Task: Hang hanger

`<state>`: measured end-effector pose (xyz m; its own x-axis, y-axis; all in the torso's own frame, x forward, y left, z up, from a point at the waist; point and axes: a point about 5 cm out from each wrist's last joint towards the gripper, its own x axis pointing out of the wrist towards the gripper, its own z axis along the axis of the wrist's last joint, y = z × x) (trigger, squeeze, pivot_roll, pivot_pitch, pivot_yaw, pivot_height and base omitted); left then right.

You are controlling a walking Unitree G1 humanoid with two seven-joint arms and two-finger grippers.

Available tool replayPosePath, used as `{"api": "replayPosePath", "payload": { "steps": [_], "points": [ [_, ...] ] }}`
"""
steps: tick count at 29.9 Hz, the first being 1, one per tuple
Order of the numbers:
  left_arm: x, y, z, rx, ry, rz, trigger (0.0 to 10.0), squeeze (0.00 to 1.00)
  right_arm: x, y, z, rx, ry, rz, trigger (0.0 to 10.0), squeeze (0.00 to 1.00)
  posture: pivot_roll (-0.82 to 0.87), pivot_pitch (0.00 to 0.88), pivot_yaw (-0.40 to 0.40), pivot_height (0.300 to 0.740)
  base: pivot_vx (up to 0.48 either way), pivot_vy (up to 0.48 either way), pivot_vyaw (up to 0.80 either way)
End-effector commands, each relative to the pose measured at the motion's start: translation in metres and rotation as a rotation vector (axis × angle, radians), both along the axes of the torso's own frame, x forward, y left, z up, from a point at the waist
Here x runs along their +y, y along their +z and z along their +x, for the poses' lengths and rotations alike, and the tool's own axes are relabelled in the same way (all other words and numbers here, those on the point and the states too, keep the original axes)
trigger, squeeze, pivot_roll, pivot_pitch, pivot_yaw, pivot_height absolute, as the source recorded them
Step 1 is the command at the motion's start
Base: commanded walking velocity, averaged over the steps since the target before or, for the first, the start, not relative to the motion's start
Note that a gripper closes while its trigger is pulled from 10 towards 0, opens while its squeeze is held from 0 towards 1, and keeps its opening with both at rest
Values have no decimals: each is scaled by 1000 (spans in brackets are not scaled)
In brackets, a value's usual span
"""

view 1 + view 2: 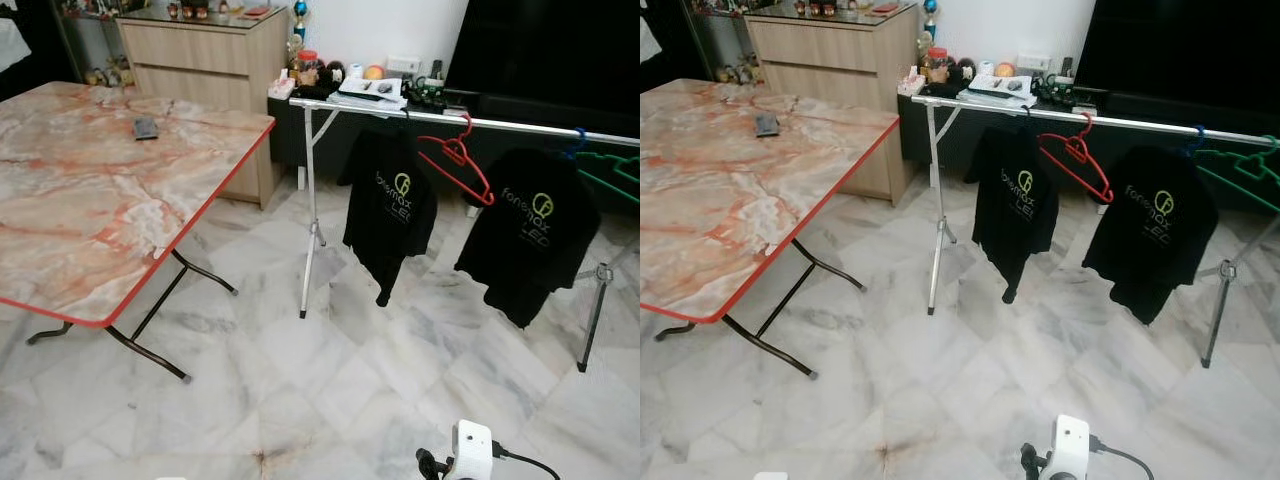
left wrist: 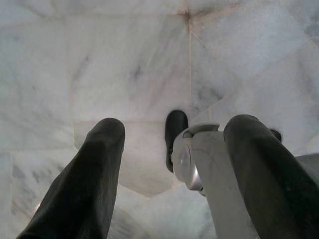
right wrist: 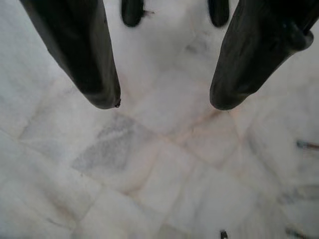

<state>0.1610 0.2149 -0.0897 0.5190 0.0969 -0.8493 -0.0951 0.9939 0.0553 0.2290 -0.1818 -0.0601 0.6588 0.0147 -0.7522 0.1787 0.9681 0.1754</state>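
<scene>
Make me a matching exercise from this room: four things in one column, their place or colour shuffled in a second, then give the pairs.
Things:
1. empty hanger between the two black T-shirts
2. hanger at the rail's right end
3. small dark object
4. cabinet

Descriptions:
A. green
B. lying on the marble-patterned table
C. red
D. light wood, standing behind the table

Pairs: 1-C, 2-A, 3-B, 4-D

Both hanging black shirts (image 1: 389,208) (image 1: 528,228) bear "fonemax" over "LED"; the logo is green-yellow.
</scene>
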Motion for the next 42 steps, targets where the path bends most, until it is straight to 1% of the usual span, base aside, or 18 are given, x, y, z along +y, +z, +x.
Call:
{"api": "replayPosePath", "payload": {
  "steps": [1,3,4,5,6,8,12,14,16,17,18,21,25,27,36,38,41,42],
  "points": [
    [-3,0,1,2,2,-15,10000,0,-9,-1,-4,7,-18,-17,10000,0,180,26,-48,740,311,0,0],
    [3,1,0,2,5,-12,10000,0,-9,-1,-4,6,-17,-17,10000,0,179,27,-48,740,315,0,0],
    [12,2,-3,3,11,-6,10000,0,-9,-1,-4,7,-13,-17,10000,0,179,27,-48,740,315,0,0],
    [15,2,-4,4,12,-5,10000,0,-9,-1,-4,6,-13,-17,10000,0,179,27,-47,740,315,0,0],
    [24,3,-8,7,18,1,10000,0,-9,-1,-4,6,-12,-17,10000,0,179,27,-47,740,315,0,0],
    [33,3,-13,11,23,7,10000,0,-9,-1,-4,6,-12,-17,10000,0,180,28,-48,740,315,0,0],
    [40,3,-21,18,27,10,10000,0,-9,-1,-4,7,-12,-17,10000,0,179,28,-47,740,318,0,0],
    [38,1,-24,22,26,8,10000,0,-9,-1,-4,7,-12,-17,10000,0,179,28,-47,740,319,0,0],
    [31,-1,-25,26,22,2,10000,0,-9,-1,-4,7,-14,-17,10000,0,179,28,-47,740,322,0,0],
    [22,-3,-24,27,16,-7,10000,0,-9,-1,-4,6,-16,-17,10000,0,179,28,-47,740,319,0,0],
    [22,-3,-24,27,16,-7,10000,0,-9,-1,-4,6,-16,-17,10000,0,179,28,-47,740,319,0,0],
    [6,-6,-20,27,7,-19,10000,0,-9,-1,-4,5,-17,-18,10000,0,179,28,-46,740,321,0,0],
    [-7,-6,-13,26,-2,-25,10000,0,-9,-1,-4,5,-18,-17,10000,0,180,28,-47,740,319,0,0],
    [-14,-5,-7,21,-6,-28,10000,0,-9,-1,-4,6,-19,-17,10000,0,180,29,-48,740,321,0,0],
    [-16,-1,4,11,-8,-23,10000,0,-9,-1,-4,8,-22,-18,10000,0,178,29,-47,740,321,0,0],
    [-13,0,7,7,-7,-20,10000,0,-9,-1,-4,8,-23,-18,10000,0,178,29,-48,740,322,0,0],
    [0,4,10,0,-1,-10,10000,0,-9,-1,-4,8,-21,-19,10000,0,177,30,-48,740,322,0,0],
    [0,4,10,0,-1,-10,10000,0,-9,-1,-4,8,-21,-19,10000,0,177,30,-48,740,322,0,0]
  ]
}}
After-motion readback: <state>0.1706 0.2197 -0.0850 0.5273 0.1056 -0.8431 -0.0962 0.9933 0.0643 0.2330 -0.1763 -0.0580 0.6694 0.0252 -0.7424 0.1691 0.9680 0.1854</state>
